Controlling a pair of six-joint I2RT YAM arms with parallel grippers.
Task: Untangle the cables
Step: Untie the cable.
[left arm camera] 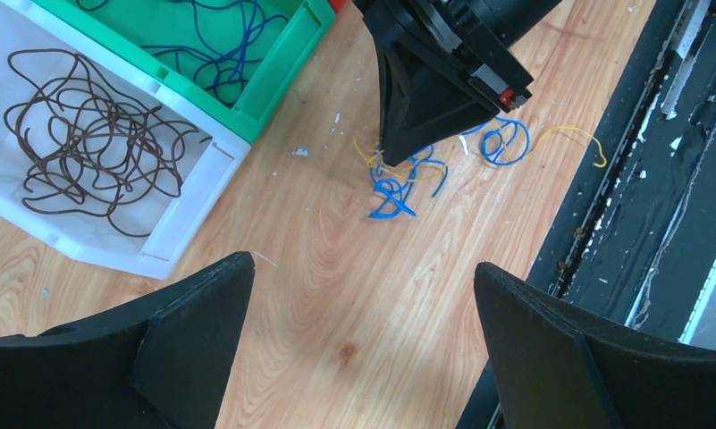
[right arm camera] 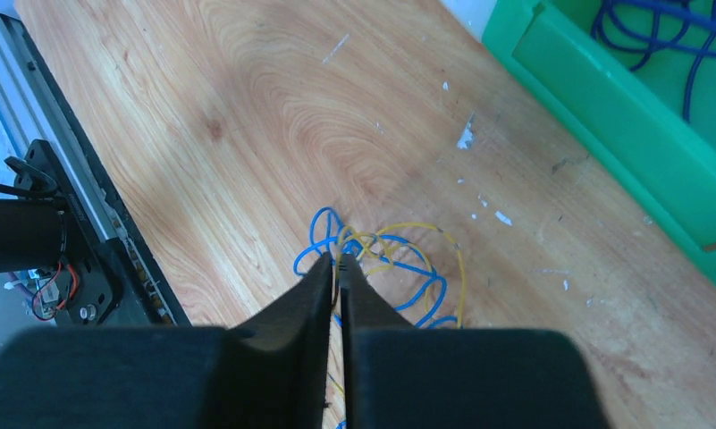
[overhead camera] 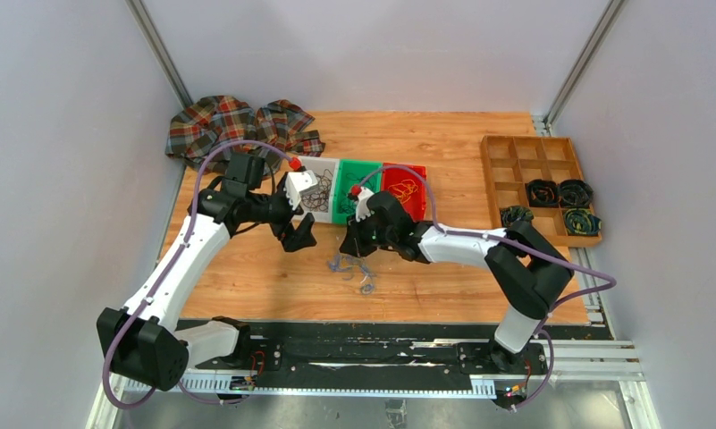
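Note:
The cables [overhead camera: 354, 268] are a small loose clump of blue and yellow wire loops on the wooden table, in front of the bins. It also shows in the left wrist view [left arm camera: 408, 174] and the right wrist view [right arm camera: 399, 259]. My right gripper [overhead camera: 352, 243] points down at the clump's far edge. Its jaws [right arm camera: 339, 259] are pressed together on a yellow wire at the tips. My left gripper [overhead camera: 296, 237] hovers to the left of the clump, wide open and empty [left arm camera: 363, 268], with bare wood between its fingers.
A white bin [overhead camera: 332, 165] with brown wires, a green bin [overhead camera: 339, 192] with blue wires and a red bin [overhead camera: 418, 170] with yellow wires stand just behind the grippers. A wooden compartment tray [overhead camera: 515, 170] with dark coils sits right. Plaid cloth [overhead camera: 238, 125] lies back left.

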